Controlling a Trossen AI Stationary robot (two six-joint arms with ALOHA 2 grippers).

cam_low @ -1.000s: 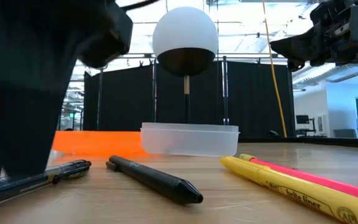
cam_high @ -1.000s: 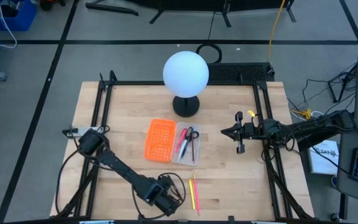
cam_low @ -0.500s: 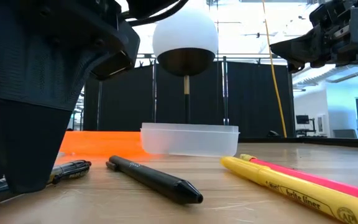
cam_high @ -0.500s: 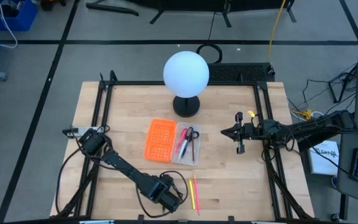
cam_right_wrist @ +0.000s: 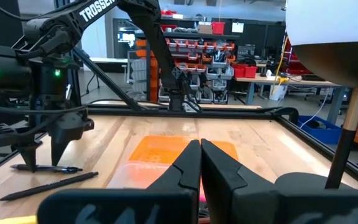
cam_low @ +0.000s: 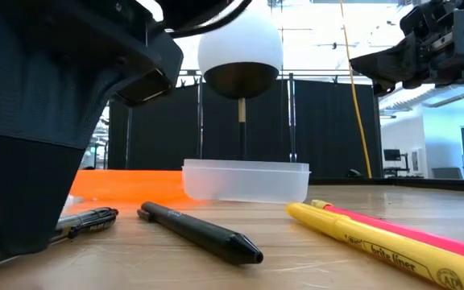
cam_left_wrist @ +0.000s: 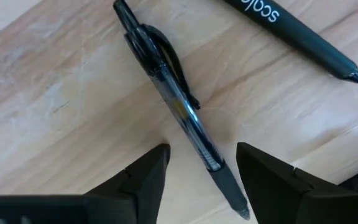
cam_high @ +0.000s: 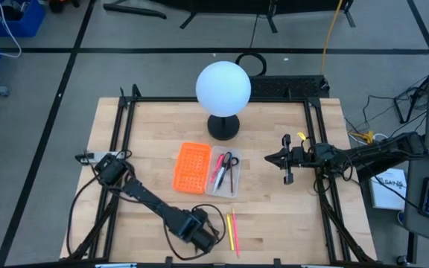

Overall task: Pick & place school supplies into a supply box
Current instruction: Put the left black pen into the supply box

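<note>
Two arms are in view over the wooden table [cam_high: 155,141]; the left one reaches to the near edge and the right one waits raised beside the table's right rail. The left gripper [cam_left_wrist: 197,158] stands low at the table with its fingers [cam_left_wrist: 148,177] parted to a moderate gap, one on each side of a clear-barrelled black pen [cam_left_wrist: 179,109]; no contact with the pen can be confirmed. The right gripper [cam_right_wrist: 199,163] has its fingers drawn together to a thin slit and holds nothing. The white globe lamp [cam_high: 223,88] stands at the far side of the table. The orange perforated panel [cam_high: 192,167] lies at mid-table, and the supply box [cam_high: 236,176] sits just beside it on its right, holding the small scissors [cam_high: 228,161] with a pink-red pen and a dark one. A matte black pen [cam_low: 200,231] lies near the clear-barrelled pen toward the near edge. A yellow highlighter [cam_low: 377,242] and a pink one [cam_low: 409,229] lie side by side to the right of the left gripper, between it and the box's near end. Compared with a second ago, the left gripper has shifted slightly toward the box and sits lower over the pens; over the last half second it has barely moved, and the right arm and all supplies are unchanged.
</note>
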